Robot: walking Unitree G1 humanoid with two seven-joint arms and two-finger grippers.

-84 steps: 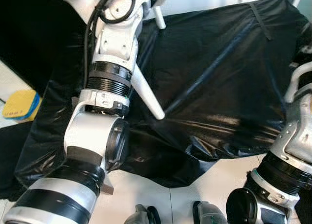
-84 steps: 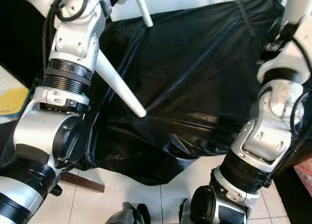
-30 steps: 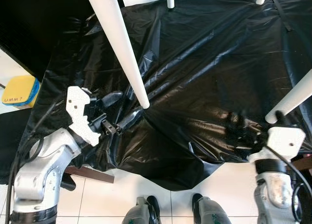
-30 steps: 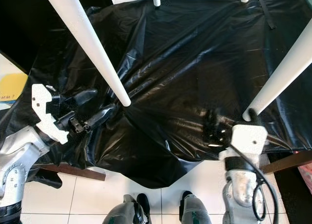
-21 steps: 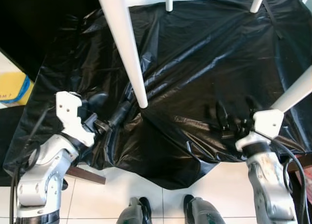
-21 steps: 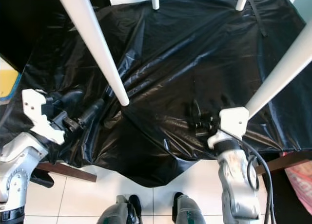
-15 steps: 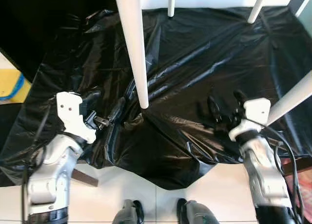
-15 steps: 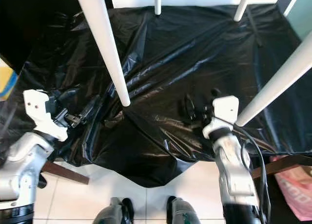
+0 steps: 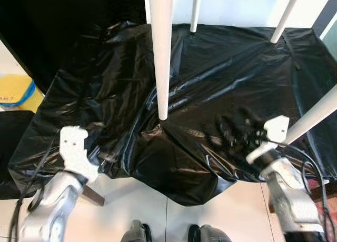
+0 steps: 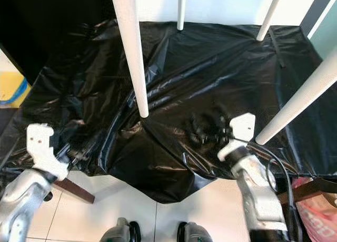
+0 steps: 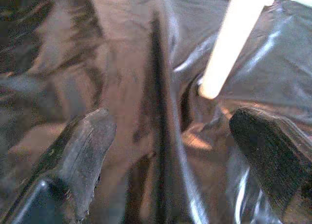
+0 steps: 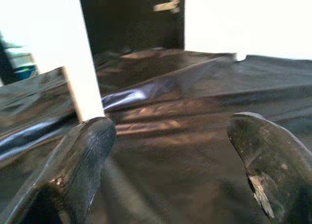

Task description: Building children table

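A white children's table stands on a black plastic sheet (image 9: 226,68). Its near left leg (image 9: 160,52) and near right leg (image 9: 313,116) show, with two far legs (image 9: 195,10) behind. My left gripper (image 9: 102,155) hovers open low over the sheet's front left edge, short of the near left leg (image 11: 229,44), with its fingers (image 11: 80,156) wide apart and nothing between them. My right gripper (image 9: 234,131), blurred, is open just above the sheet beside the near right leg. Its fingers (image 12: 83,160) are spread and empty, facing a white leg (image 12: 80,63).
A yellow and blue object (image 9: 16,89) lies on the floor at the left. A wooden board end (image 9: 92,195) sticks out from under the sheet's front left. White tiles (image 9: 152,210) run along the near side. A pink bag (image 10: 310,200) sits at the lower right.
Both arms, raised close to the camera 2.8 s ago, have come down to the sheet. Over the last second the view shifted and both open grippers drew back toward the sheet's front edge.
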